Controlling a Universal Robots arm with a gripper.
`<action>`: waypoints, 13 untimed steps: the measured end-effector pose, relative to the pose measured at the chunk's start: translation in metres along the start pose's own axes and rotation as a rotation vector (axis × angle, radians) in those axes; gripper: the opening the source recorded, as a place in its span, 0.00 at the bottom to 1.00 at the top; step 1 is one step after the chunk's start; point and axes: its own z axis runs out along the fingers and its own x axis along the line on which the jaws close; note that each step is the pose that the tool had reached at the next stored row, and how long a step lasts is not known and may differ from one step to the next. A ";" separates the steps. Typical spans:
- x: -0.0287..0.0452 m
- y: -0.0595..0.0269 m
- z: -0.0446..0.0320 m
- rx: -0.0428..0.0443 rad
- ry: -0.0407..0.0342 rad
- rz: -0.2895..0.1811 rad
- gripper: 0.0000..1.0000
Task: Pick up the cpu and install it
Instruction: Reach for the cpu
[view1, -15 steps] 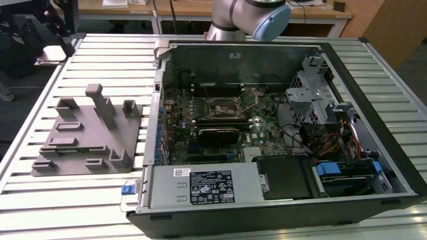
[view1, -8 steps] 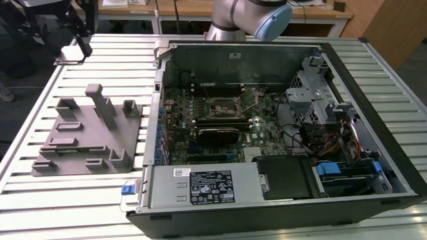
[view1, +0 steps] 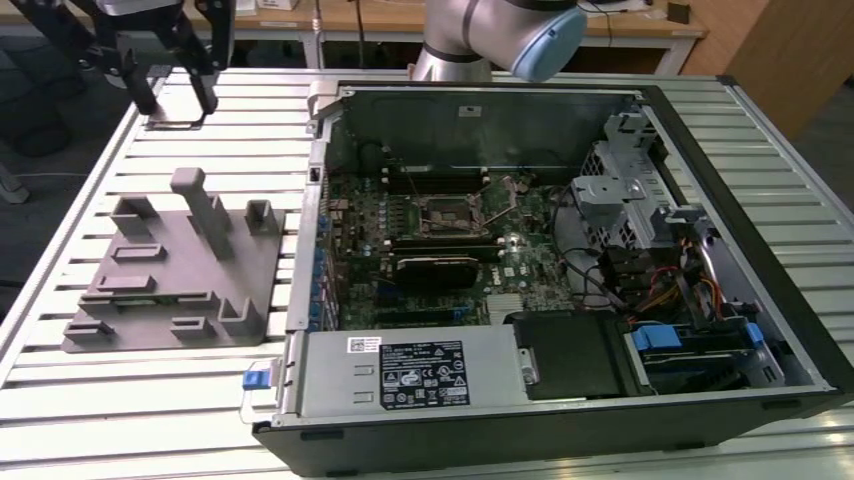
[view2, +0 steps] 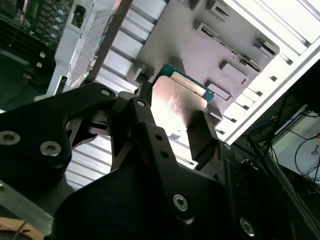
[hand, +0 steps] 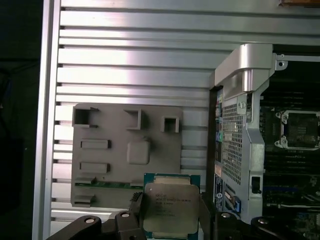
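The tool squeezes the chip tight between its two fingers. So the picking up looks done. The chip hangs in the air over the tabletop, near the grey block. The putting in is not done yet. The square socket inside the open computer looks bare. The chip is well apart from it.

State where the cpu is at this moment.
In the first wrist view the cpu is clamped in the claw above the slatted table, nearest the grey fixture.
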 end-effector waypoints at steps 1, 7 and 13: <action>-0.0039 -0.0001 0.0000 0.0001 0.0001 0.000 0.53; -0.0296 -0.0007 0.0000 0.0000 0.0001 0.000 0.53; -0.0466 -0.0011 0.0001 -0.0001 0.0000 0.000 0.53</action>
